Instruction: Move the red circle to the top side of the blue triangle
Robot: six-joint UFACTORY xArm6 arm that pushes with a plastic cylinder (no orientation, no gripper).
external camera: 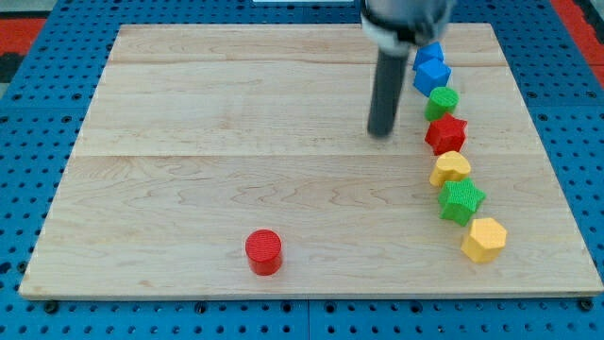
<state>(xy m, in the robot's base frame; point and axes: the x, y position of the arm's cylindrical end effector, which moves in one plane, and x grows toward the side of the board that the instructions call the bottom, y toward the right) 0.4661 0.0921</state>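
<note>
The red circle (263, 251) sits near the wooden board's (189, 142) bottom edge, well apart from everything else. Far above it and rightward, my tip (381, 133) rests bare on the board, touching nothing, just left of the red star (445, 134). The blue triangle (429, 54) lies beyond, near the board's top edge.

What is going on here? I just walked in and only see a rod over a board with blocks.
I am a robot arm that pushes blocks across the wooden board with a dark rod. My tip rests on bare wood, just to the view's left of a curved line of blocks on the right side. The red circle, which I am to move above the blue triangle, sits alone near the view's bottom, far from my tip. The triangle is at the line's upper end, partly hidden by my arm.
</note>
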